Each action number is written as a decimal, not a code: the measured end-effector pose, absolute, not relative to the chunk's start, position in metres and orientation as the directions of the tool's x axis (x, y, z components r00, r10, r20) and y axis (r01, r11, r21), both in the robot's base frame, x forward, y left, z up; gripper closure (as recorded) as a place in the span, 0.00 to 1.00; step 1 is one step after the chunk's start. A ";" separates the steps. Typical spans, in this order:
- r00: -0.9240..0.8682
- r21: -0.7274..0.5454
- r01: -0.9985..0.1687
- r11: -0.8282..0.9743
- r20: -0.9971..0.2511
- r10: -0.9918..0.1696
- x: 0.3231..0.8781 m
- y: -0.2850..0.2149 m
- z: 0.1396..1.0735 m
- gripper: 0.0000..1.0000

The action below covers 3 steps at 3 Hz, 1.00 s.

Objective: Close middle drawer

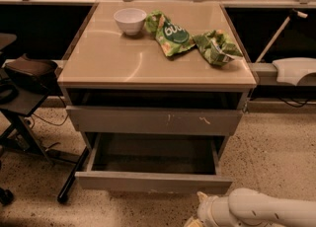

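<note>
The middle drawer [153, 182] is the wide grey one pulled out below the table; its plain front faces me and its grey box interior [154, 154] is open to view. Above it sits a grey drawer front with small pale scratch marks [155, 121], slightly out from the cabinet. My white arm [266, 211] comes in from the bottom right. My gripper [198, 215] is at the bottom edge, just in front of and below the right part of the middle drawer's front.
The tan tabletop [113, 63] carries a white bowl [130, 20] and two green snack bags [172, 34] [216, 47]. A dark chair and stand [24, 80] are at the left. A white arm rest [294, 70] is at the right. The floor is speckled.
</note>
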State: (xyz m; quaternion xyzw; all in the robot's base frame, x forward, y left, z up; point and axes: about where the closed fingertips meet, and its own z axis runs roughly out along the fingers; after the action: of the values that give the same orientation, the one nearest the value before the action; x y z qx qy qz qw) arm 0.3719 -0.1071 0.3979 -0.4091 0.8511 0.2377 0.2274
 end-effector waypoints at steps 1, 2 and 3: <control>-0.562 0.219 -0.804 0.552 -0.582 -0.588 0.372 -0.107 0.398 0.00; -0.564 0.235 -0.803 0.548 -0.599 -0.569 0.376 -0.107 0.396 0.00; -0.529 0.236 -0.828 0.509 -0.633 -0.566 0.411 -0.084 0.410 0.00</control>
State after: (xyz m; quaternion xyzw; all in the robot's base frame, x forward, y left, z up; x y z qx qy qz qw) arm 0.4110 -0.0845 0.4097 -0.4182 0.8330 0.2654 0.2467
